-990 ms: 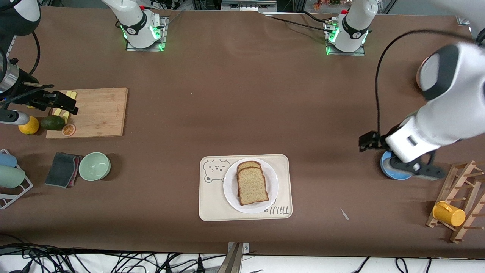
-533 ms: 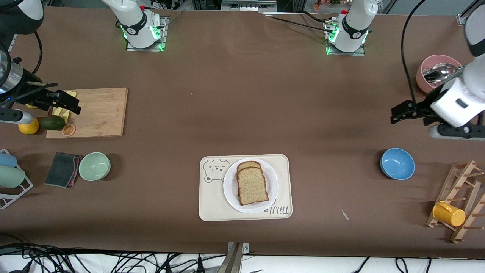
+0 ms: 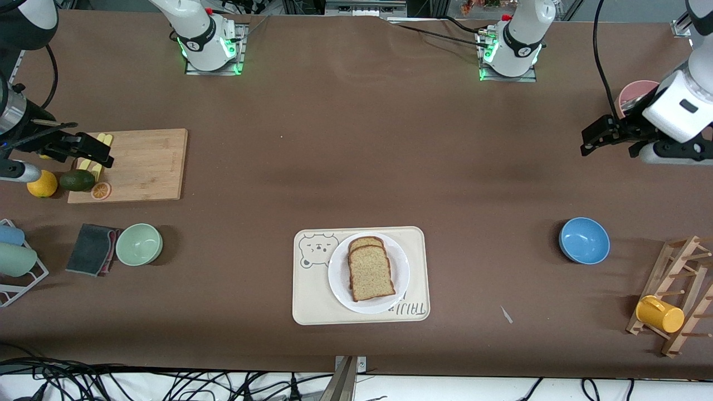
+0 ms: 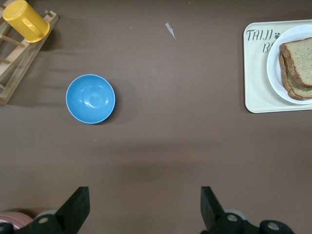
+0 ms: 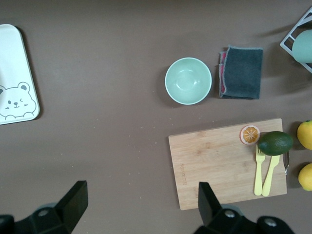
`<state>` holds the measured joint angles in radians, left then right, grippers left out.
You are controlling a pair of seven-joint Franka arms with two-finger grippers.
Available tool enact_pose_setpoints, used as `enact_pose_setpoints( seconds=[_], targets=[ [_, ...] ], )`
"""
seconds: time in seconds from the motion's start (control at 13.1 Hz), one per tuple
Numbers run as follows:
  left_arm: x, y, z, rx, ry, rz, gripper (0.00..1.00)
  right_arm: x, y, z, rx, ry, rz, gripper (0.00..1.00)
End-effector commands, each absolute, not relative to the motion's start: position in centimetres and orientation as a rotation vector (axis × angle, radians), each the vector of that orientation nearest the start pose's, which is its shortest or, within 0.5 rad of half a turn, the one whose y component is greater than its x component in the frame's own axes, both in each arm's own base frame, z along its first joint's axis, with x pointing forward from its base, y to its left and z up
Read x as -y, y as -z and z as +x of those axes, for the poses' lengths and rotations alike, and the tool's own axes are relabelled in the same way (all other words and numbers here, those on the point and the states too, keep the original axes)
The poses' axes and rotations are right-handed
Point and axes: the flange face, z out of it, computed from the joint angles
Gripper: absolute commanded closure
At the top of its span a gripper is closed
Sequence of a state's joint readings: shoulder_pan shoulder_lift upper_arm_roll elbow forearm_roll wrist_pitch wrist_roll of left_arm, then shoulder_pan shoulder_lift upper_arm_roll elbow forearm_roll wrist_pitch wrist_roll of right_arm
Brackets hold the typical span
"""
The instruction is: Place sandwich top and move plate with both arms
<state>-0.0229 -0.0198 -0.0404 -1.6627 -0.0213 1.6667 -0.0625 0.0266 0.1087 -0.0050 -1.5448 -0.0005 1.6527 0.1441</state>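
The sandwich top [image 3: 371, 273], a tan speckled bread slice with brown crust, lies on another slice on the white plate [image 3: 337, 278]. The plate rests on the cream bear-print tray [image 3: 311, 298], near the front camera at mid table. In the left wrist view the sandwich top [image 4: 298, 52], plate [image 4: 273, 66] and tray [image 4: 256, 78] show at one edge. My left gripper [image 3: 586, 142] [image 4: 144, 192] hangs open and empty over bare table beside the pink bowl [image 3: 635, 92]. My right gripper [image 3: 108, 155] [image 5: 141, 187] is open and empty over the cutting board's [image 3: 145, 164] end.
A blue bowl [image 3: 584, 240] and a wooden rack [image 3: 682, 289] with a yellow cup [image 3: 660, 313] stand toward the left arm's end. Toward the right arm's end are a green bowl [image 3: 139, 244], grey cloth [image 3: 92, 249], avocado [image 3: 77, 180], oranges and yellow cutlery.
My left arm has risen from over the blue bowl and drawn back toward the pink bowl, uncovering the blue bowl. The right arm has barely moved. Bread and plate are unmoved.
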Motion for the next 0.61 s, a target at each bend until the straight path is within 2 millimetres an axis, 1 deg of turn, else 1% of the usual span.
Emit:
enact_pose_setpoints(
  seconds=[0.0,0.15,0.3,0.53],
  targets=[
    [3.1,-60.3,52.9,-0.006,0.055,-3.147,0.00,-0.9,-58.8,59.0,-0.202,0.017,-3.136,0.00],
    [2.9,-60.5,52.7,-0.064,0.012,-3.142,0.00,-1.0,-58.9,59.0,-0.204,0.024,-3.136,0.00],
    [2.6,-60.5,53.6,-0.073,-0.007,-3.132,0.00,-1.0,-58.5,59.3,-0.210,0.018,-3.127,0.00],
    [3.0,-60.6,53.8,-0.085,-0.011,-3.129,0.00,-0.8,-58.5,59.6,-0.209,0.058,-3.133,0.00]
  ],
)
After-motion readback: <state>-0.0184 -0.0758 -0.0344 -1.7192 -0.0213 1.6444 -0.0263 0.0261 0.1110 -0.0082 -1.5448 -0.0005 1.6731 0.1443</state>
